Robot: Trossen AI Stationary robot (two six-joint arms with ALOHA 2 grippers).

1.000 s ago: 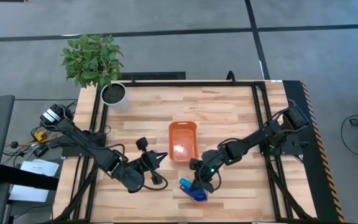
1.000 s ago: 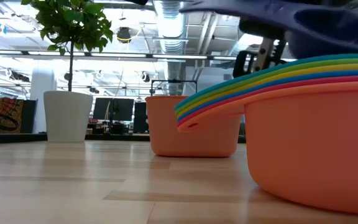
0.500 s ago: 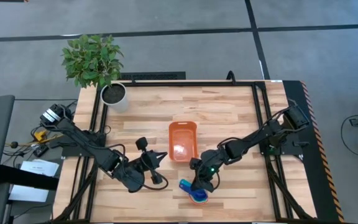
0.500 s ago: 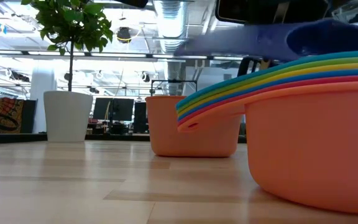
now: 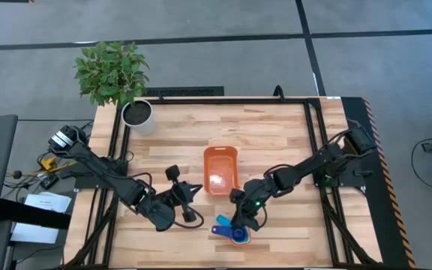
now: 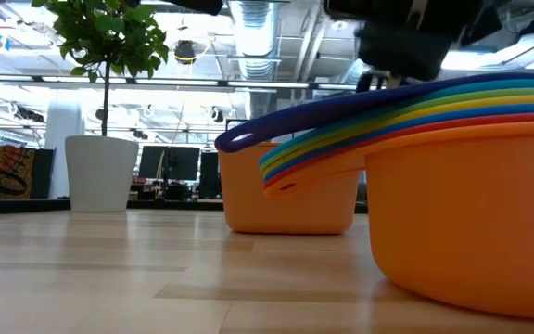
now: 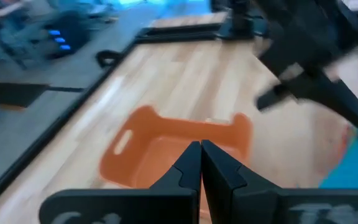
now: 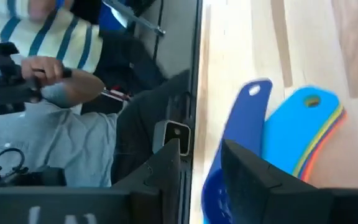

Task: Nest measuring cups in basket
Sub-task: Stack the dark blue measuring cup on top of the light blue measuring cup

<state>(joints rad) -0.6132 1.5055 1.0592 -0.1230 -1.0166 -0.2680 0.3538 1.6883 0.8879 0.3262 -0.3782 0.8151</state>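
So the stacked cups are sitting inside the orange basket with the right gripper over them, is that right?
Not quite. The high view shows the stacked cups on the bare table, apart from the basket, between it and the table's near edge. The right gripper is over them, as you said.

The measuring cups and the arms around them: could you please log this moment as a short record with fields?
Stack of cups: on the table, near the front edge, outside the basket
Top cup: dark blue, sits in the stack, handle turned off to one side of the other handles
Basket: orange, mid-table, no cup inside
Right tool: just above the stack, fingers apart, holding nothing
Left tool: shut, waiting left of the basket
Plant pot: white, far left corner
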